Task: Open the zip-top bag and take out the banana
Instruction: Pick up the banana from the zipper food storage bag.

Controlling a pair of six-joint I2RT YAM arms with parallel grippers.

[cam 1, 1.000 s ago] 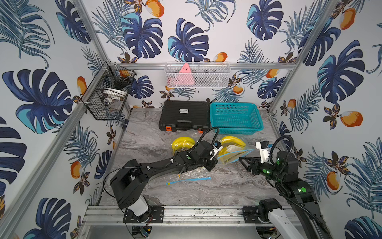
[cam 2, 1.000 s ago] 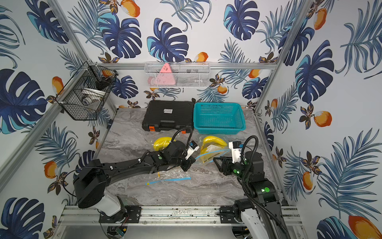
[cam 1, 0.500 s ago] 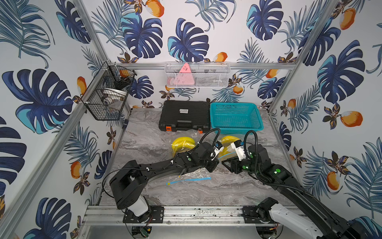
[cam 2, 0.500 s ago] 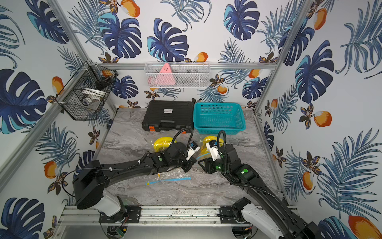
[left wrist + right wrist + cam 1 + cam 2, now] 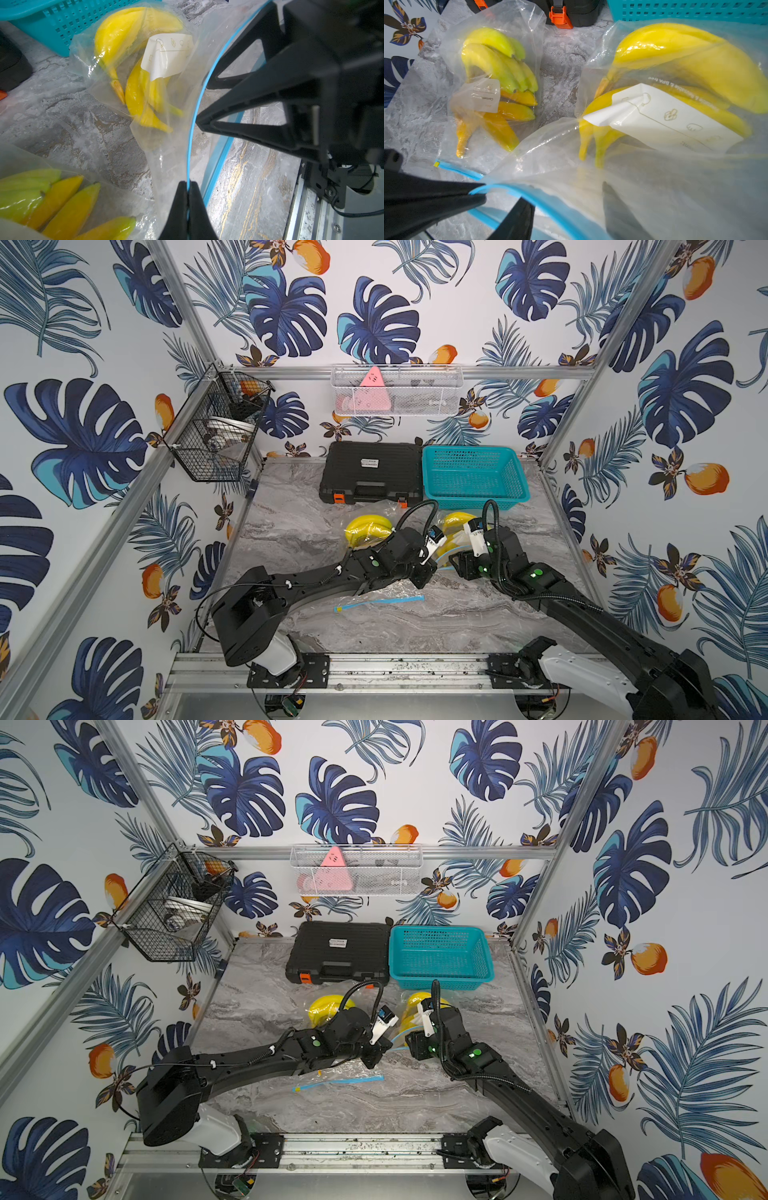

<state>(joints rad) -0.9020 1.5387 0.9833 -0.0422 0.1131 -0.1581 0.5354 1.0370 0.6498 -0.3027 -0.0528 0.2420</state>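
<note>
Zip-top bag [image 5: 172,145] mouth is parted. Left pincer [image 5: 188,184] is clamped tight on its blue zip rim. Right pincer [image 5: 202,104] is half spread at the opening, gripping nothing. Banana [image 5: 118,35] lies inside, on the surface right of centre, near the teal basket [image 5: 473,498]. Taking it out remains.

- A zip-top bag [image 5: 550,162] is being shown with its mouth open, the film being blurred close to the camera.
- Its blue zip strip [image 5: 542,199] is being pinched between the closed black fingers of the left gripper [image 5: 481,194].
- The fingers of the right gripper [image 5: 566,192] are being shown well apart; one is being seen only through the film.
- A yellow banana bunch [image 5: 675,52] is being shown inside this bag, behind a white label [image 5: 664,118].
- A second bag [image 5: 446,52] with a greenish and orange bunch [image 5: 496,62] is being shown near it on the marble table [image 5: 560,54].
- A black case [image 5: 575,10] with orange latches [image 5: 560,18] and a teal basket [image 5: 685,10] are being seen beyond the bags.
</note>
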